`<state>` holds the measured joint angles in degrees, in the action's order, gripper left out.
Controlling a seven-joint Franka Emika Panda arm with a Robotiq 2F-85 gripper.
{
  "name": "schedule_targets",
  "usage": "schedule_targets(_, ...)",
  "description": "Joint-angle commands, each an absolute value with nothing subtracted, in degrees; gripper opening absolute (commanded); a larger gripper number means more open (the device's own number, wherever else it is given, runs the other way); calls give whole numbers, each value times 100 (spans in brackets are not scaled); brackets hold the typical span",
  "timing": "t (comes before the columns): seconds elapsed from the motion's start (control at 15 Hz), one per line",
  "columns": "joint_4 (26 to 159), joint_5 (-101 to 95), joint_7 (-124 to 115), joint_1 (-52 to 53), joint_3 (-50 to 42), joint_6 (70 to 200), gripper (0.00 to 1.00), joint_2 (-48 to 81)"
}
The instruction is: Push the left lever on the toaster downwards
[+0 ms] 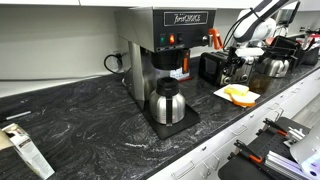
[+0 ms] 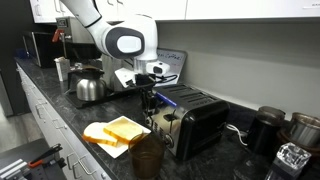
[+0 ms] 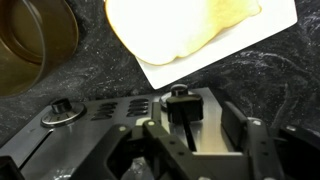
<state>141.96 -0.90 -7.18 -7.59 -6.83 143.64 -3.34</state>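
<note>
The claw (image 3: 200, 140) stood partly open, fingers apart, gripping nothing, close over the toaster (image 2: 195, 122). Toaster noted as small and boxy, with black sides and a bright metal face bearing a black lever (image 3: 180, 97) and round knob (image 3: 62, 110). It sat on the dark marbled counter (image 3: 270, 70), just beside the bread slices (image 2: 120, 130).

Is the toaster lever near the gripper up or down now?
Apparently down: in the wrist view the lever sits at its slot's end nearest the counter.
</note>
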Motion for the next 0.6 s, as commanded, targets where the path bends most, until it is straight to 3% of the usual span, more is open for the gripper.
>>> schedule_targets(0.0, 14321, -243, -1162, -684, -566, 14421, 95, -615)
schedule_targets(0.13, 14356, -324, -1246, -664, -537, 14404, 100, -701)
schedule_targets(0.53, 14203, -91, -717, -742, -680, 14349, 100, -333)
